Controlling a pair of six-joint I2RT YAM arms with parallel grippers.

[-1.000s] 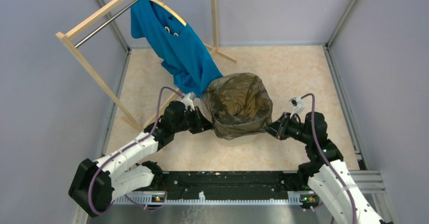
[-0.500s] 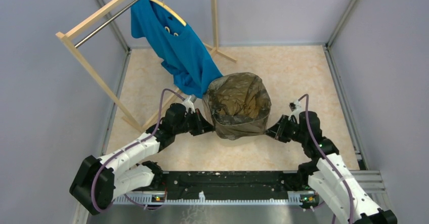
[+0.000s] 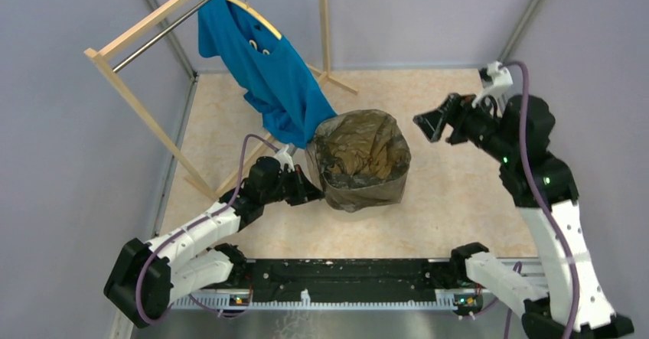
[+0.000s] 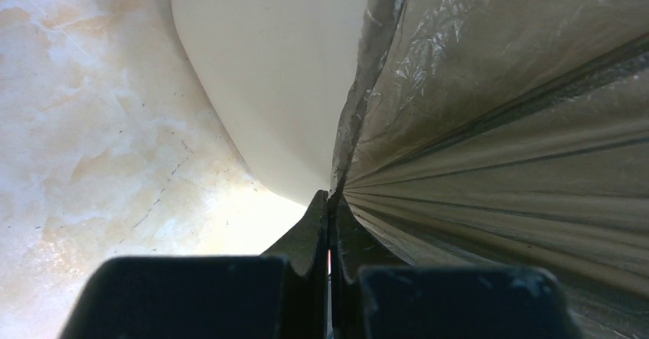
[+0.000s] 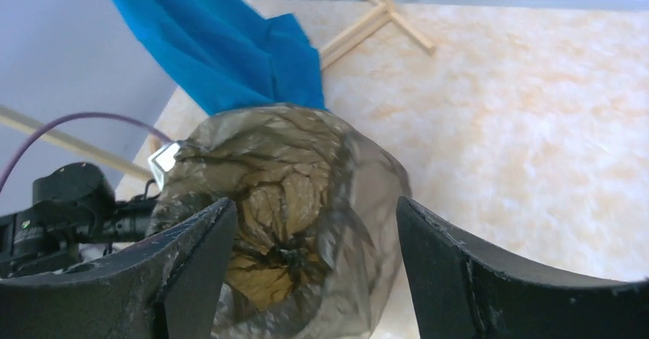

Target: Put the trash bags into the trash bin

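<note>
The dark, see-through trash bag (image 3: 360, 159) lies draped over the mouth of the trash bin, lining its inside and hanging down its sides. In the left wrist view the bin's cream wall (image 4: 268, 71) shows beside the pleated bag (image 4: 497, 125). My left gripper (image 3: 310, 193) is at the bin's left side, shut on the bag's edge (image 4: 329, 199). My right gripper (image 3: 428, 122) hangs raised to the right of the bin, open and apart from the bag. Between its spread fingers (image 5: 314, 205) the bag (image 5: 291, 193) shows below, untouched.
A wooden clothes rack (image 3: 145, 102) stands at the back left, with a blue shirt (image 3: 268, 71) on a hanger reaching down to the bin's far-left rim. The rack's foot (image 3: 337, 83) crosses the floor behind the bin. Grey walls enclose the floor.
My right gripper has opened, let go of the bag's right edge, and risen up and back to the right. The left gripper has stayed shut on the bag.
</note>
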